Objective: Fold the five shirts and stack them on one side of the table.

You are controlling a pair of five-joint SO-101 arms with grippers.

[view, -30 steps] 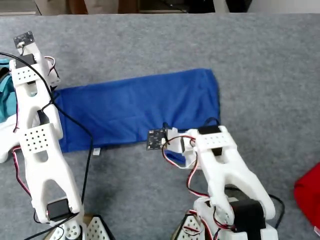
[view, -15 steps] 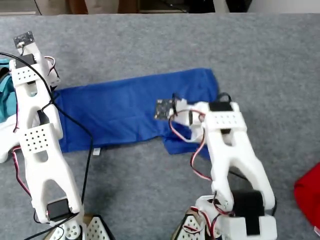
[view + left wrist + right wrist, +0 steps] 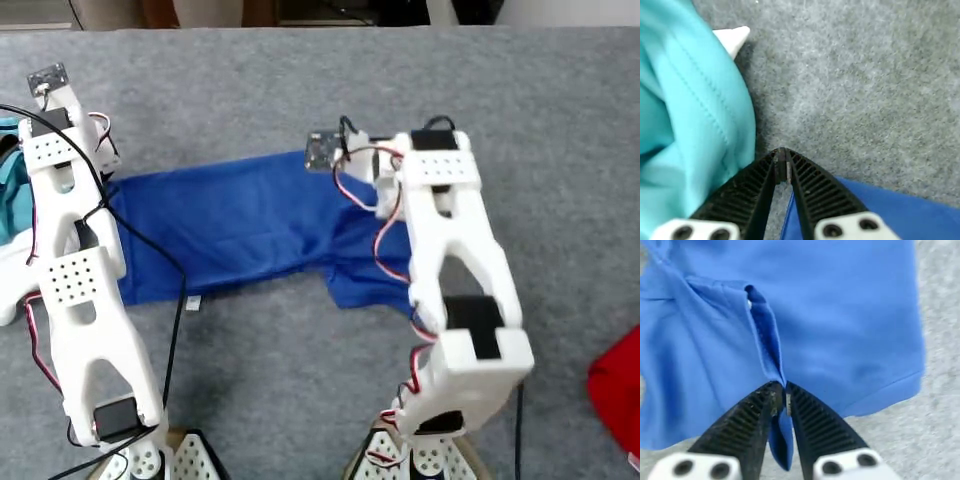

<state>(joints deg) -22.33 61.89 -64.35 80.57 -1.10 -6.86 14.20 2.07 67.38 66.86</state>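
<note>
We see a blue shirt (image 3: pixel 230 225) lying across the middle of the grey counter (image 3: pixel 560 120), its right end bunched over itself. The right end effector (image 3: pixel 785 392) pinches a fold of that end. The left end effector (image 3: pixel 782 161), tips pressed together, sits at the shirt's left edge beside a teal shirt (image 3: pixel 685 125).

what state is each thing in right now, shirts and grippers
blue shirt: spread in a long band, one end bunched up
teal shirt: crumpled, unfolded
red cloth: mostly out of frame, cannot tell
left gripper: shut, at the blue shirt's end
right gripper: shut on a pinch of blue shirt
</note>
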